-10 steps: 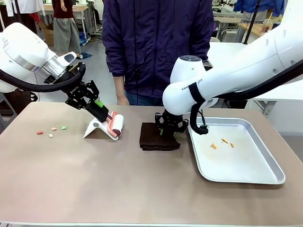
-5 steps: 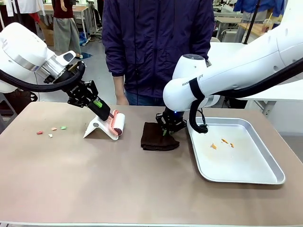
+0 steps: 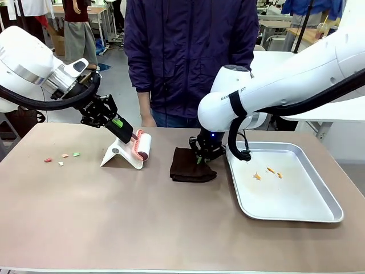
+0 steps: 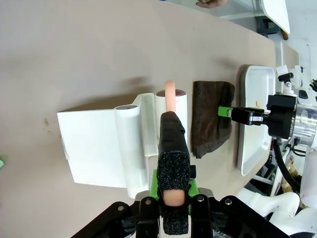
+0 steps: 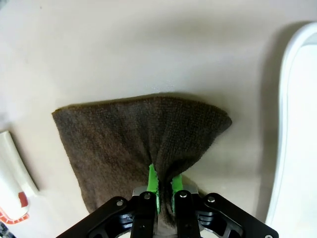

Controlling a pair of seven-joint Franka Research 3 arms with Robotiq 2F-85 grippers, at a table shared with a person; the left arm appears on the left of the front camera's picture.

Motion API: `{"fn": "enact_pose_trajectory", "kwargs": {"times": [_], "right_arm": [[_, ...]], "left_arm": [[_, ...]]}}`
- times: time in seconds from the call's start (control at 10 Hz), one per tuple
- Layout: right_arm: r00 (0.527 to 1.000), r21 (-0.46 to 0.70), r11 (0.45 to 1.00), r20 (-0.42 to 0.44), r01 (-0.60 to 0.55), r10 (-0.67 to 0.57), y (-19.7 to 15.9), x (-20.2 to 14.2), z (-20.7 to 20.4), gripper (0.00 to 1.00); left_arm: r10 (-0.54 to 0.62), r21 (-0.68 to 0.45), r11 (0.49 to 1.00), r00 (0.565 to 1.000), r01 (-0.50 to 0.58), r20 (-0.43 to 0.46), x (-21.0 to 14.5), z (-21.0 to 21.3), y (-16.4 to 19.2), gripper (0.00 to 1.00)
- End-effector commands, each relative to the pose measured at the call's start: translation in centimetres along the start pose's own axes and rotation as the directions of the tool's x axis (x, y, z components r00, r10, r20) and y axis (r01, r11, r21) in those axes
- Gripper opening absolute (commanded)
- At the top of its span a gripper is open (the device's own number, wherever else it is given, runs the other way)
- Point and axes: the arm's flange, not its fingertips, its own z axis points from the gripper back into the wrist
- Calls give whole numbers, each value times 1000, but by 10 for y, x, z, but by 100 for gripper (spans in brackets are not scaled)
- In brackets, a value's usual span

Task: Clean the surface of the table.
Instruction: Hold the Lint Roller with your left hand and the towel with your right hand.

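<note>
**2 tools gripped, and plenty that could slip**

The worktop (image 3: 142,228) stretches wide in front of me, taupe and mostly bare; the mess I can see on it is 4 small coloured scraps (image 3: 63,157) near its left edge. The left jaws are clamped tight on the pink handle of a lint roller (image 3: 141,147); its roll sits at the white stand (image 3: 116,155) towards the far edge, left of the middle, and I cannot tell whether it is clear of the cradle. The right jaws are pinched shut on a raised fold of a brown cloth (image 3: 191,166); the cloth lies near the middle of the far edge, just beside the left rim of the metal tray (image 3: 296,218).

To my eye the weak point on the left is that slim handle; if the roll is pressed down at an angle it could twist in the grip, or ride over the scraps and flick them off the left edge. The light stand might also catch on the roll and get dragged along.

On the right, only a small pinch of fabric is held; a hard wipe could pull it free, or bunch the cloth so it smears instead of cleaning. A stroke towards the right edge could knock the tray and jolt the orange bits (image 3: 267,172) inside. A person stands at the far edge; a wide sweep there might come close to them.
</note>
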Motion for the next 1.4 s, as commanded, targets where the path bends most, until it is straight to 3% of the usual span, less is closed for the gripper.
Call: {"fn": "enact_pose_trajectory", "kwargs": {"times": [0.0,0.2,0.3,0.5,0.7,0.8,1.0,1.1,1.3], "right_arm": [[997,103,994,-65,36,-30,-25,-7,19,0],[986,324,944,-167,67,-13,-60,-15,57,0],[983,436,900,-174,22,60,-81,-23,79,0],[976,631,776,-163,-7,141,-117,-37,108,0],[970,746,665,-128,-44,208,-156,-49,126,0],[966,808,583,-79,-84,247,-183,-66,138,0],[957,859,484,20,-164,288,-237,-97,151,0],[973,885,447,26,-129,230,-267,-104,155,0],[999,930,365,-43,35,13,-335,-105,147,0]], "left_arm": [[-22,-67,997,999,25,46,-10,10,4,0],[-52,-164,985,997,59,52,-18,33,10,0],[-80,-217,973,997,78,0,-26,47,14,0],[-130,-307,943,992,124,3,-43,79,30,0],[-198,-436,886,979,158,-47,-63,115,56,0],[-208,-482,860,978,168,-29,-77,138,76,0],[-259,-564,808,963,172,-78,-102,170,121,0],[-240,-623,769,967,140,-79,-112,185,152,0],[-65,-732,678,998,65,28,-126,213,233,0]]}}
